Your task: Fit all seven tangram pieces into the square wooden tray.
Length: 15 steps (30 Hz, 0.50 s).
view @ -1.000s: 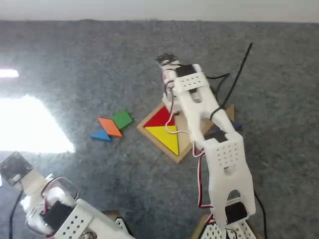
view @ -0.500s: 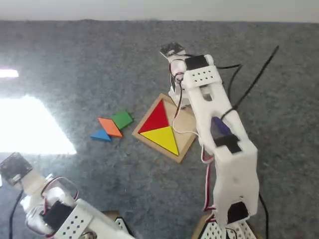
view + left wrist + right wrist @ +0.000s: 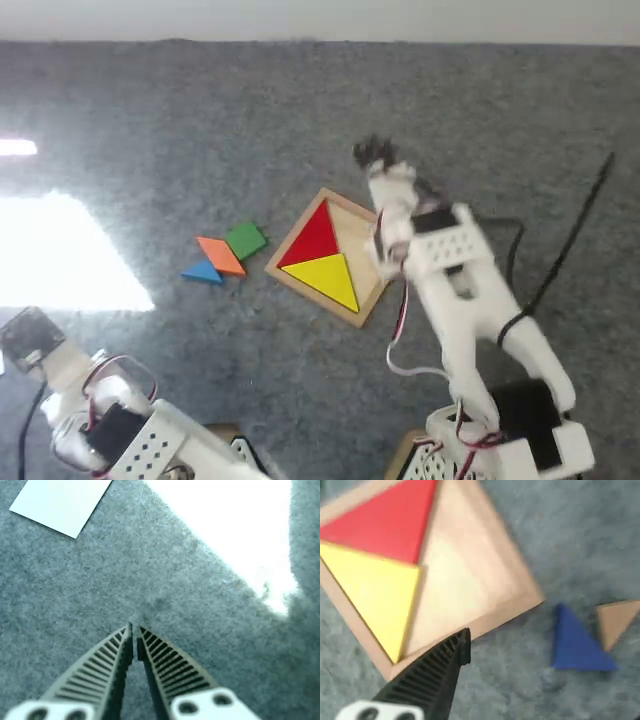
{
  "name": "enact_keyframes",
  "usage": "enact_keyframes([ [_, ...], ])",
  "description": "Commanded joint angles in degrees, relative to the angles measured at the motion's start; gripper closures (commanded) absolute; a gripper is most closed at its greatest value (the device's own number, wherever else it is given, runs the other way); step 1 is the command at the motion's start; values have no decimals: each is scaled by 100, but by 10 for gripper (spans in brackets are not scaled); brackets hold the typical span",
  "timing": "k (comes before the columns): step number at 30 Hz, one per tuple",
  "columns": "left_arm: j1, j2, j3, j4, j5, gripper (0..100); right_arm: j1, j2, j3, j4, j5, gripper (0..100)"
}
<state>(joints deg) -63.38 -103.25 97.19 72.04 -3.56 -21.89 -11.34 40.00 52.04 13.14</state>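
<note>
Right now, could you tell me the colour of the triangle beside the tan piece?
Blue; the triangle shows best in the right wrist view.

tray (image 3: 345,204) corner hidden under right arm (image 3: 462,292), brown piece (image 3: 619,620) cut off at edge, right pincer (image 3: 376,155) blurred

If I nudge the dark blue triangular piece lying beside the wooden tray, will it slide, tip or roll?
The dark blue triangular piece lies flat on the grey fuzzy mat, so it probably won't roll or tip. It looks rigid and thin, likely light. The mat may drag, so a push could pivot it.
</note>
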Motion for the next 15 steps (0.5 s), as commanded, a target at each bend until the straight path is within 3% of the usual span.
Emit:
enact_keyframes([
  [1,-35,-97,-84,-9,9,986,-171,-374,484,-409,62,454],
  [7,-9,-97,-84,-9,9,986,242,-444,343,-303,-141,454],
  [12,-9,-97,-84,-9,9,986,-171,-681,123,-127,-378,454],
  [15,-9,-97,-84,-9,9,986,-637,-787,105,-488,-888,454],
])
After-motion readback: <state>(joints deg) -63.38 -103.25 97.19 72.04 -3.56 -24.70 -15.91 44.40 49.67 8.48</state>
